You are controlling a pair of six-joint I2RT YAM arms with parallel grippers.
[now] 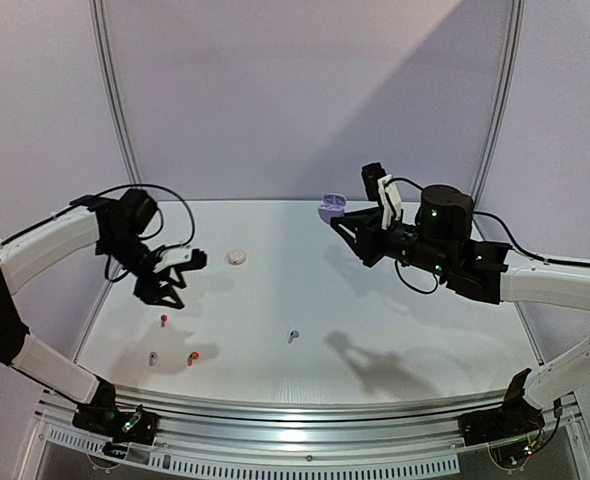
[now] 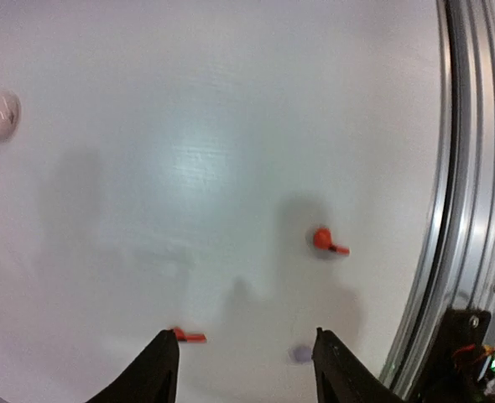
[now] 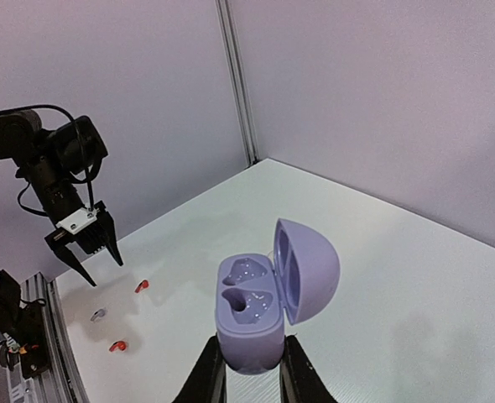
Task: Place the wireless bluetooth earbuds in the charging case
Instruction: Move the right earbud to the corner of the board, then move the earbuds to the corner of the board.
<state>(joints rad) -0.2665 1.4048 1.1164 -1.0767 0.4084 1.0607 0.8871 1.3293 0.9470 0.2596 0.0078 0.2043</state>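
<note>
Right fingers [image 3: 207, 379] clamped on the open lavender case [image 3: 249, 306], held up off the tabletop [image 1: 375, 320], both sockets empty. Left fingers [image 2: 159, 369] spread, nothing between them, hanging over the near-left buds: one red earbud [image 2: 323, 241] ahead, second red earbud [image 2: 189, 337] just beside one fingertip, grey earbud [image 2: 300, 353] near the other. Another grey earbud [image 1: 293, 336] mid-tabletop, well apart.

Risks:
- Tiny stemmed buds, likely to squirt or roll out of a closing pinch.
- Red and grey lying close, so an easy nudge or wrong-colour pick for a lavender case.
- Possible twist of the case in its mid-air grip under an insertion push.
</note>
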